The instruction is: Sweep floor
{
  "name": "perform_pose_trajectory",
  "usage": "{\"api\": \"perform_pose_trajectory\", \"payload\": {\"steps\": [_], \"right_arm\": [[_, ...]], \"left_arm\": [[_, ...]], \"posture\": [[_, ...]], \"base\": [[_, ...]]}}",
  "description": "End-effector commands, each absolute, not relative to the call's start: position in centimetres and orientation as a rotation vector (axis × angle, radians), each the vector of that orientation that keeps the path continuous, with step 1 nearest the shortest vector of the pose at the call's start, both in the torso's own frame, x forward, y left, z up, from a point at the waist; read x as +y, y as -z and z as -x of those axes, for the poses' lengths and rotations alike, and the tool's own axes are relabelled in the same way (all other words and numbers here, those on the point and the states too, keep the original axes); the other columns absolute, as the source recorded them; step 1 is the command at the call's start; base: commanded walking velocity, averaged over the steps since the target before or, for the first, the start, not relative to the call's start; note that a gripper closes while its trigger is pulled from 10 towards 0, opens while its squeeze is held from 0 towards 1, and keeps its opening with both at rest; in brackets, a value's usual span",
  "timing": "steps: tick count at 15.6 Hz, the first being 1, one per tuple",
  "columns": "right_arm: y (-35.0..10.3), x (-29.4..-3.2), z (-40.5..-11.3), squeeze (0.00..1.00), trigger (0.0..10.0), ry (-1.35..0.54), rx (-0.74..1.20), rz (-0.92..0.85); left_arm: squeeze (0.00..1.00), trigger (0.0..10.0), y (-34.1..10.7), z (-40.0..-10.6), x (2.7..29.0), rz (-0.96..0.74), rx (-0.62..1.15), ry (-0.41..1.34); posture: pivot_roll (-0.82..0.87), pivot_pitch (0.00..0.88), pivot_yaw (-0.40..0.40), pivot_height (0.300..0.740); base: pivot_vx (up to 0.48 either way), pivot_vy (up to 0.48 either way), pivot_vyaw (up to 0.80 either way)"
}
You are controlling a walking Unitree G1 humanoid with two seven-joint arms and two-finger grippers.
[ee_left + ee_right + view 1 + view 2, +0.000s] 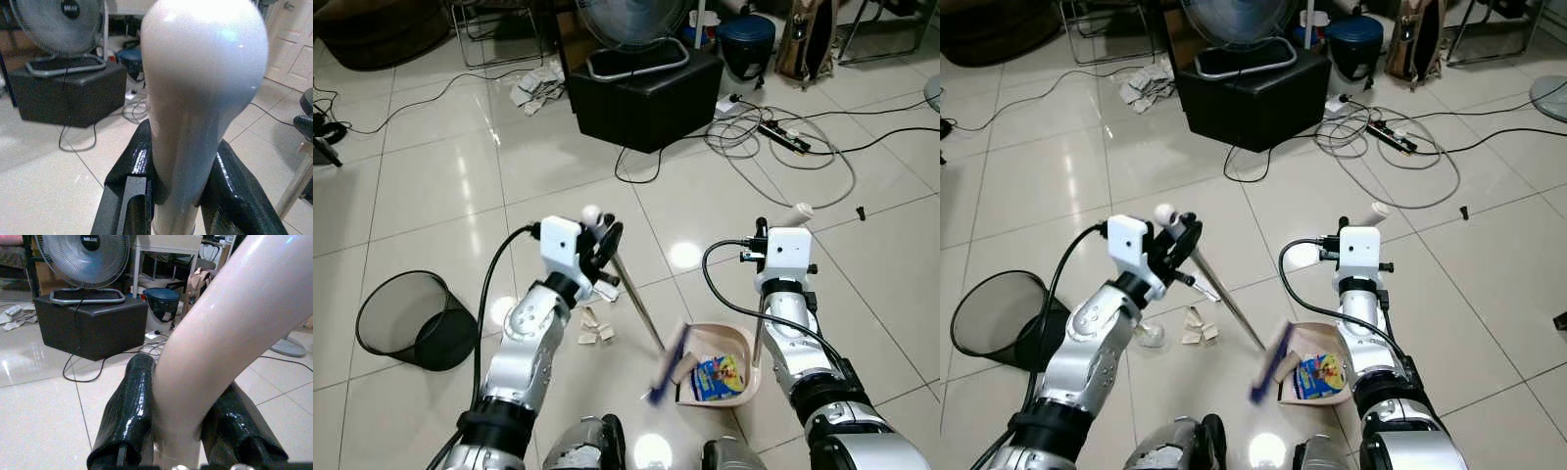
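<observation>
Several paper scraps (595,331) left of centre, near the bin (411,321) at far left; left gripper (603,245) clamped on broom (641,311); right gripper (183,431) pinching dustpan (717,367) handle, lower right; keep pan flat, sweep scraps rightward in short strokes.

Dustpan (744,377): beige, with a blue-and-yellow wrapper (718,377) (printed pattern unclear). Broom (668,364): blue bristles, silver shaft, white knob. Bin (411,319): black mesh. Floor (431,186): glossy off-white tiles. Fingers (129,411): black.
</observation>
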State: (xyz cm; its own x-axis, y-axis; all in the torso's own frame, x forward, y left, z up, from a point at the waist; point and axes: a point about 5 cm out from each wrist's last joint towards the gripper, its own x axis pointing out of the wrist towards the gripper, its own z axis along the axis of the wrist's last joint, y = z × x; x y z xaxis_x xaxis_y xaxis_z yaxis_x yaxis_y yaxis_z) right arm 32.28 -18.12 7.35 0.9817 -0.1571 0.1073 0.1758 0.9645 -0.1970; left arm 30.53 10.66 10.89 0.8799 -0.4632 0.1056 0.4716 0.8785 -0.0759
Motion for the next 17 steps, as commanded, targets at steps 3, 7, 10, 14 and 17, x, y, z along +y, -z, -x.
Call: {"api": "perform_pose_trajectory", "payload": {"steps": [3,7,10,14,17], "right_arm": [[-8.0,-18.8,-32.5,0.00,10.0,0.197,-0.120,0.163],[-7.4,-19.5,-31.6,0.00,10.0,0.227,-0.135,0.037],[-7.1,-19.8,-30.6,0.00,10.0,0.242,-0.170,-0.067],[-8.0,-20.6,-29.2,0.00,10.0,0.266,-0.263,-0.172],[-11.8,-20.4,-28.6,0.00,10.0,0.243,-0.373,-0.228]], "left_arm": [[0.00,10.0,-11.5,-31.6,12.5,-0.006,-0.126,0.401],[0.00,10.0,-11.1,-32.1,14.0,-0.098,-0.120,0.336],[0.00,10.0,-10.5,-31.9,14.7,-0.128,-0.112,0.305],[0.00,10.0,-9.8,-31.2,16.8,-0.148,-0.102,0.235],[0.00,10.0,-8.9,-29.7,20.1,-0.173,-0.080,0.135]], "posture": [[0.07,0.132,0.101,0.740],[0.06,0.114,0.094,0.740],[0.06,0.106,0.087,0.740],[0.05,0.084,0.073,0.740],[0.01,0.073,0.070,0.740]], "base": [[0.000,0.000,0.00],[0.000,0.000,0.00],[0.000,0.000,0.00],[0.000,0.000,0.00],[0.000,0.000,0.00]]}}
